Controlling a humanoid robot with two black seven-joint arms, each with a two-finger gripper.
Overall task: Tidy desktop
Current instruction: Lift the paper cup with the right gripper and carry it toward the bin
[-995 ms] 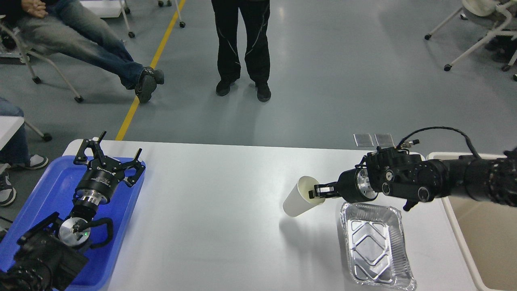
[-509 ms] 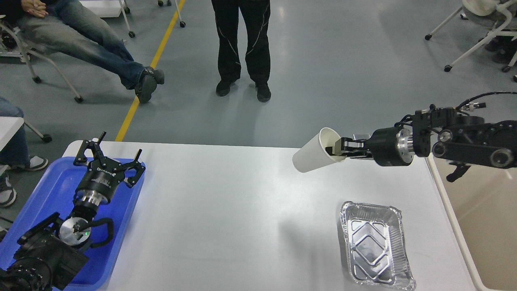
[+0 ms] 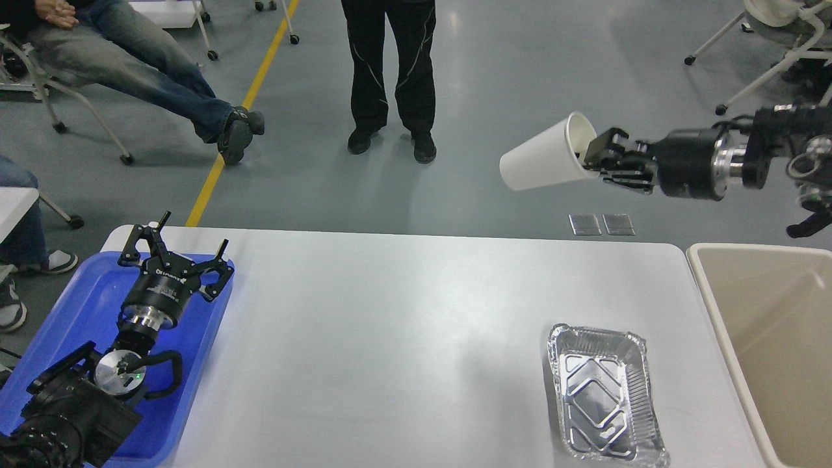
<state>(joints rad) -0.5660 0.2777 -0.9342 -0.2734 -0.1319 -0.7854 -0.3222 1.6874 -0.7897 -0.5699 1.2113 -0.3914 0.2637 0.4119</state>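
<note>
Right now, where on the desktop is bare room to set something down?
The desktop is bare from the blue tray on its left across to the foil pan. Tighter: the strip between pan and beige bin. The left pincer hovers over the tray.

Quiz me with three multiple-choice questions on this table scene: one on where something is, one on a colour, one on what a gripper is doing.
1. Where is the foil tray?
A. on the desktop
B. in the beige bin
C. on the floor

2. What colour is the plastic tray under the left gripper?
A. red
B. blue
C. green

3. What is the right gripper doing?
A. resting open
B. pressing the table
C. holding a white paper cup

Answers: A, it lies on the white top; B, plainly blue; C, fingers clamp the rim, cup aloft.
</note>
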